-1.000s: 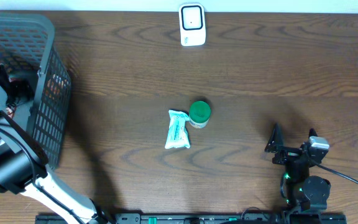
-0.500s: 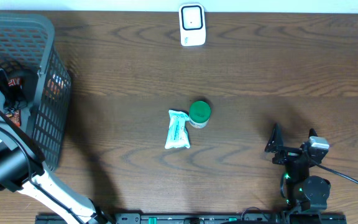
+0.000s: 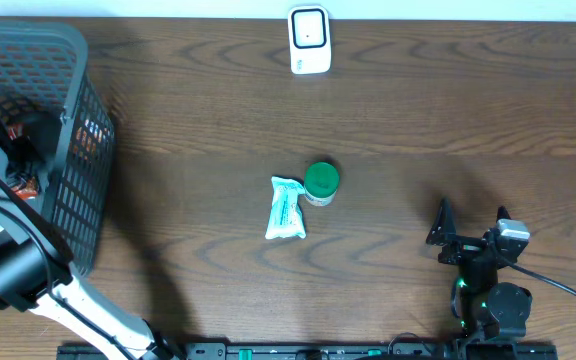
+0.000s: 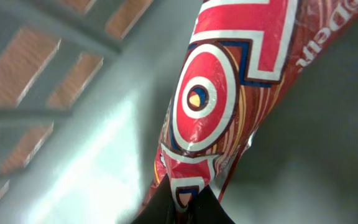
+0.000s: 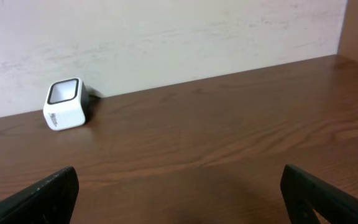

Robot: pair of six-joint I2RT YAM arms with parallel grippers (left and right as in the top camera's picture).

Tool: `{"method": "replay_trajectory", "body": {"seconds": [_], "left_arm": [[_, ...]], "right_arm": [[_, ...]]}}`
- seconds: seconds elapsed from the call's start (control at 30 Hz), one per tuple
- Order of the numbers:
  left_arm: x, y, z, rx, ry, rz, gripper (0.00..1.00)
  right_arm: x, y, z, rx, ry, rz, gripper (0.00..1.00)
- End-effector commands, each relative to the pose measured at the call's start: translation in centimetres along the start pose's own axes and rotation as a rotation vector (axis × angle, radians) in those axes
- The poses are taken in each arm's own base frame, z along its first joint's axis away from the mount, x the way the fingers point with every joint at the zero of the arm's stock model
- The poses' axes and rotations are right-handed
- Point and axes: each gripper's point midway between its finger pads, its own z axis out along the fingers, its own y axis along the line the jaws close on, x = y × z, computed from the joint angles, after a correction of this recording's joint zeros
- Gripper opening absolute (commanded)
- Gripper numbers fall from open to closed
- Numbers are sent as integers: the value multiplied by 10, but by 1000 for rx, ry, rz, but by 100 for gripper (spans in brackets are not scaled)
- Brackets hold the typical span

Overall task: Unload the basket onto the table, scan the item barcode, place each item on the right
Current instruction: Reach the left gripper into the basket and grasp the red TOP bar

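Item: snack packet [image 4: 222, 93], red printed film, lying inside the grey basket [image 3: 80, 150] at the desk's [image 3: 448, 110] left edge; barcode not in view.

Held by: left claw [image 4: 182, 205], pinched onto its lower end.

Handling, as judged: lift straight up clear of the basket wall without crumpling the film, then present the barcode face to the scanner [image 3: 309, 40] at the far edge.

Idle: right claw [image 5: 179, 199], wide, near the front right corner.

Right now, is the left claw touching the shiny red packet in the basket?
Touching. The left wrist view shows the left gripper with its dark fingertips pinched together on the lower end of the red packet, with no gap.
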Motion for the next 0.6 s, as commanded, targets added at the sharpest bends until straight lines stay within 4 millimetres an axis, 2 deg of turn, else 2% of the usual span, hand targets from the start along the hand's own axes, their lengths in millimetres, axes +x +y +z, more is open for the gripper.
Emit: {"method": "replay_trajectory", "body": {"seconds": [0.0,0.17,0.4,0.57], "left_arm": [[-15,3,-40,14,-77,-66,7],[-38,8,-105,22,-218,-129,7],[-47,12,-157,43,-323,-240,7],[-53,11,-198,79,-410,-252,7]], "right_arm": [[1,2,0,-9,2,-15,99],[1,2,0,-9,2,-15,99],[1,2,0,-9,2,-15,99],[1,2,0,-9,2,-15,99]]}}
